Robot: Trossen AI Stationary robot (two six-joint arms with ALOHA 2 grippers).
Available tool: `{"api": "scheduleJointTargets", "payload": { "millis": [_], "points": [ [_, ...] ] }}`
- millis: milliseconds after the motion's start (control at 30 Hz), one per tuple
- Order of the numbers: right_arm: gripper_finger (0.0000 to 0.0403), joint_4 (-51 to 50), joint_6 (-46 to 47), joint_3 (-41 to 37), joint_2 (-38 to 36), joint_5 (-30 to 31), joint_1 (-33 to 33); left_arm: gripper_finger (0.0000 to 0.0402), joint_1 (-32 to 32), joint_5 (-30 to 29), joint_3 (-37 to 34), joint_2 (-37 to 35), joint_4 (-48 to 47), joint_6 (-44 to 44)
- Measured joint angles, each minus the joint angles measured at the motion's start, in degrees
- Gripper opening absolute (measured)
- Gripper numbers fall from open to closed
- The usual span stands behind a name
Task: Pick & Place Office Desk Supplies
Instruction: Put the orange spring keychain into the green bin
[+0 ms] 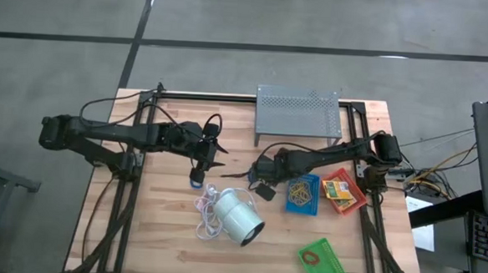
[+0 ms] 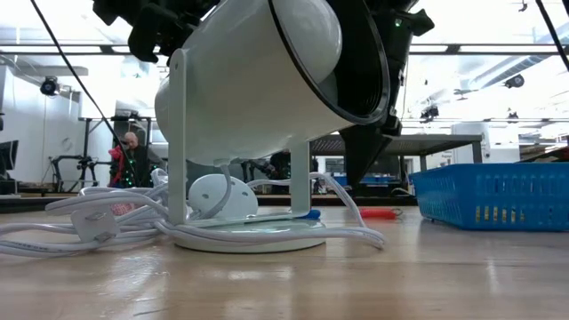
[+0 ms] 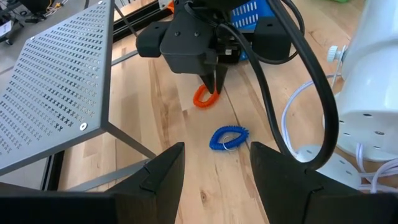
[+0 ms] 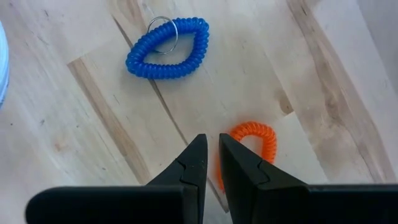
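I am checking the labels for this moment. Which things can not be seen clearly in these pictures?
- Red coil loop: right wrist view, partly behind the right gripper; a grip cannot be confirmed.
- Blue tray contents: low view, its wall hides them; high view, too small.
- Green tray: high view, one small dark loop, too small to identify.
- Yellow-orange boxes: print unreadable.

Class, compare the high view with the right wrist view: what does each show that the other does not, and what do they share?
Only the high view shows the blue tray, red tray, green tray, the grey stand and both arms. Only the right wrist view shows the blue coil loop with its metal ring and the orange coil loop at the right gripper. Both show the wooden table.
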Motion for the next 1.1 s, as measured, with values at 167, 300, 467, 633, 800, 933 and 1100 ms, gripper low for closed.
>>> {"api": "scheduleJointTargets", "payload": {
  "millis": [167, 300, 467, 633, 800, 933, 1100],
  "points": [
    [0.0038, 0.06, 0.1, 0.0, 0.0, -0.01, 0.02, 0.0184, 0.0, 0.0, 0.0, 0.0, 0.0, 0.0],
    [0.0038, 0.22, 0.11, 0.0, 0.0, -0.03, 0.02, 0.0184, 0.0, 0.0, 0.0, 0.0, -0.01, 0.0],
    [0.0038, -0.37, 0.14, 0.11, -0.17, 0.04, 0.02, 0.0184, -0.01, 0.0, 0.0, 0.0, -0.02, 0.0],
    [0.0038, -1.33, 7.35, -0.4, -0.15, 3.71, 0.0, 0.0184, 0.01, 0.0, 0.0, 0.0, -0.02, -0.02],
    [0.006, -3.79, 15.61, -0.42, -0.24, 5.37, -0.02, 0.0184, 0.0, 0.0, 0.0, 0.0, -0.08, -0.02],
    [0.0093, -3.74, 13.58, -0.42, -0.26, 4.27, 0.04, 0.0184, 0.02, 0.0, 0.0, 0.0, -0.07, -0.02],
    [0.0127, -3.86, 10.03, -0.42, -0.49, -3.09, -0.35, 0.0184, 0.02, 0.0, 0.0, 0.0, -0.07, -0.02]
  ]
}}
